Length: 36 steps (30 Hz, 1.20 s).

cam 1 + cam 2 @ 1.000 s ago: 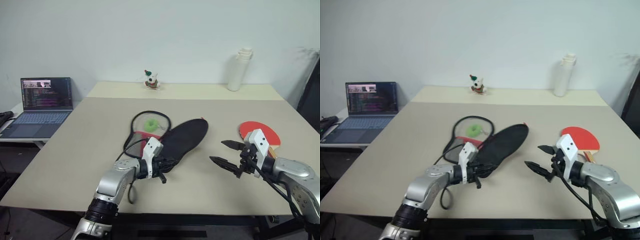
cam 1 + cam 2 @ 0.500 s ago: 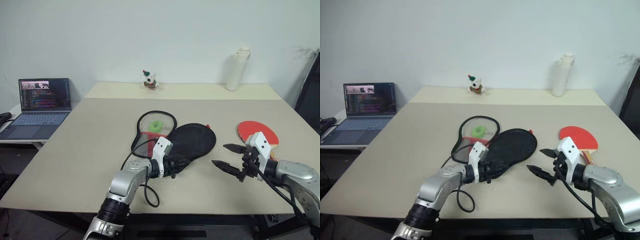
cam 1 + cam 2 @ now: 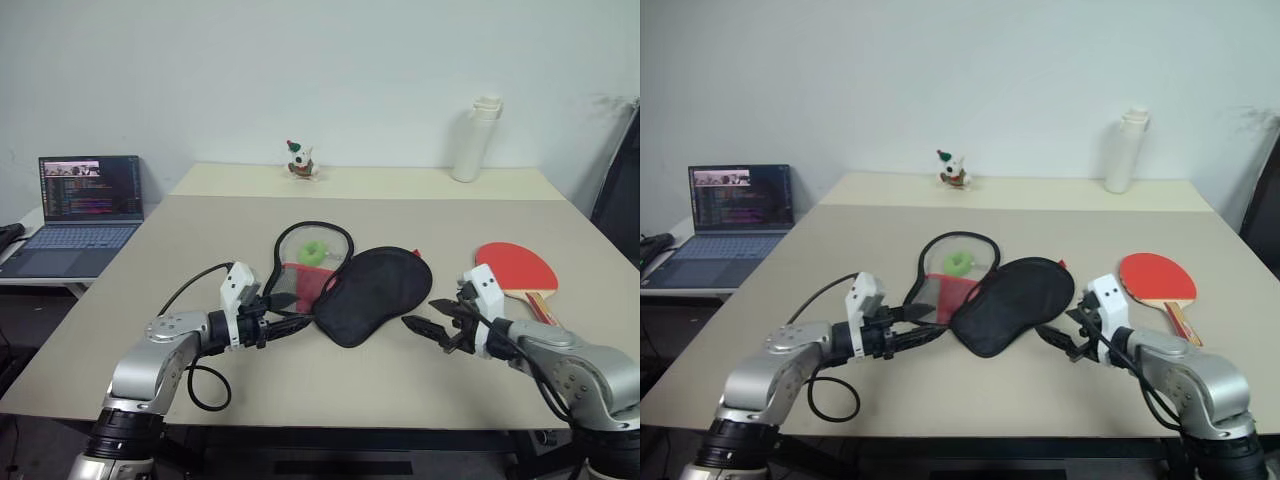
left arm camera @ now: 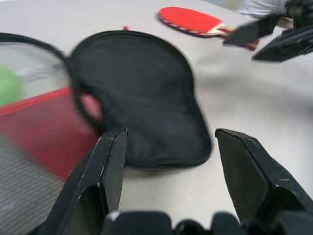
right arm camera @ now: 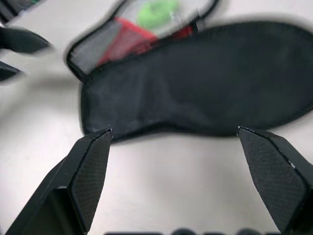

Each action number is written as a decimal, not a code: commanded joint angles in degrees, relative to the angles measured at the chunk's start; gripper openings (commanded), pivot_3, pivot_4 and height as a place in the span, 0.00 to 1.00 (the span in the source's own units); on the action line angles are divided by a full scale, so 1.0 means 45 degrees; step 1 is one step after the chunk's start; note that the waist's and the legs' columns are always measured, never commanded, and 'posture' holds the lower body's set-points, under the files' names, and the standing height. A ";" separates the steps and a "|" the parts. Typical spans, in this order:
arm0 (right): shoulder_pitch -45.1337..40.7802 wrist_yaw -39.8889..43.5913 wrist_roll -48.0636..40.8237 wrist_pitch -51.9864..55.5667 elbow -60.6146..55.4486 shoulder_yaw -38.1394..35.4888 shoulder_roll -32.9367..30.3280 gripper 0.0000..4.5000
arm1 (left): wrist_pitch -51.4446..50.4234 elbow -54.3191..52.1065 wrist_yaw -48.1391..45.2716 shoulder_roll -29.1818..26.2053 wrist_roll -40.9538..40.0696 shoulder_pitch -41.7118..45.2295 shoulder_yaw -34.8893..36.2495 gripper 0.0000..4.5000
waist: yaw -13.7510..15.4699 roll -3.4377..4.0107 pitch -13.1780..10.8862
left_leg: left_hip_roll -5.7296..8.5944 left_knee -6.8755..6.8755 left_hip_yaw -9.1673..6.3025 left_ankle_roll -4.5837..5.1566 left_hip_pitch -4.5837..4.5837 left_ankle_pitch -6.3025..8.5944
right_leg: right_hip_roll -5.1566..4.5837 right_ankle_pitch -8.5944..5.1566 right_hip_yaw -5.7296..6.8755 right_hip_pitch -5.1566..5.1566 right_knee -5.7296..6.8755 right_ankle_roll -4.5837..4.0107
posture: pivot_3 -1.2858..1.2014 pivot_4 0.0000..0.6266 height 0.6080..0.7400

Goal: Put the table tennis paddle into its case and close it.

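Observation:
The case lies unzipped at the table's middle, its black half (image 3: 372,292) toward the right and its red mesh half (image 3: 308,268) with a green ball (image 3: 313,251) toward the left. The table tennis paddle (image 3: 516,266) rests red face up at the right, apart from the case. My left gripper (image 3: 303,320) is open and empty just left of the case's near end, pointing at it (image 4: 146,93). My right gripper (image 3: 420,313) is open and empty right of the black half (image 5: 205,83), between it and the paddle.
A laptop (image 3: 85,210) stands open on a side table at the left. A white bottle (image 3: 478,138) and a small figurine (image 3: 300,160) stand at the table's back. A black cable (image 3: 200,385) loops under my left arm near the front edge.
My left gripper has opened, let go of the case's black half and drawn back to the left. The black half now lies flat. My right gripper has moved left toward the case.

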<state>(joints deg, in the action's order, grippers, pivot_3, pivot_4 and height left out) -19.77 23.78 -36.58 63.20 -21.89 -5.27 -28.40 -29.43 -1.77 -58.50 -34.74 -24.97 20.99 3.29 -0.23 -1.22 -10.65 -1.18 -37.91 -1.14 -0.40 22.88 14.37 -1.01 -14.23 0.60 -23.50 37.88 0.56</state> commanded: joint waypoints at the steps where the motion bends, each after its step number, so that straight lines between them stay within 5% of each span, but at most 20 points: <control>1: -0.0578 -0.0895 0.0265 0.0569 0.0378 0.0413 0.0722 1.00 | 0.0599 0.0146 -0.0310 -0.0556 0.0026 0.0082 0.0418 0.69 | -0.0005 0.0001 -0.0001 | -0.0001 0.0001 0.0007 0.0000 0.0006 0.0000 | 0.0000 0.0001 -0.0005 -0.0008 -0.0002 0.0000 | 0.52 0.24 1.00; 27: -0.2478 -0.2380 0.2511 -0.0430 0.3474 0.2492 0.5073 1.00 | 0.0543 -0.0015 0.0384 -0.0471 -0.0101 0.0294 0.0294 0.69 | -0.0313 0.0003 -0.0002 | -0.0108 0.0013 0.0010 0.0000 0.0005 0.0001 | 0.0119 0.0011 -0.0017 -0.0052 0.0028 -0.0039 | 0.52 0.24 1.00; 30: -0.2499 -0.2500 0.2697 -0.0611 0.3543 0.2465 0.5219 0.86 | 0.0512 -0.0140 0.0405 -0.0496 -0.0120 0.0196 0.0322 0.70 | -0.0314 0.0003 -0.0002 | -0.0104 0.0011 0.0021 0.0000 0.0004 0.0001 | 0.0111 0.0011 -0.0025 -0.0053 0.0030 -0.0039 | 0.52 0.24 1.00; 36: -0.2382 -0.2452 0.1908 0.0366 0.3386 0.1390 0.5724 0.40 | 0.0475 -0.0385 0.0358 -0.0575 -0.0107 0.0087 0.0277 0.70 | -0.0311 0.0004 -0.0002 | -0.0112 0.0017 0.0019 0.0000 0.0004 0.0001 | 0.0115 0.0011 -0.0024 -0.0065 0.0036 -0.0041 | 0.52 0.24 1.00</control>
<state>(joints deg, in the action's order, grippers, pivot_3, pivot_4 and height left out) -30.09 12.41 -25.42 63.03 -4.83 3.79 -3.42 -27.38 -0.62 -56.87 -36.63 -24.84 21.27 4.20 -1.63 -1.20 -10.66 -1.69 -37.83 -1.06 -0.40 22.91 14.38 -0.49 -14.18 0.50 -23.80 38.04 0.38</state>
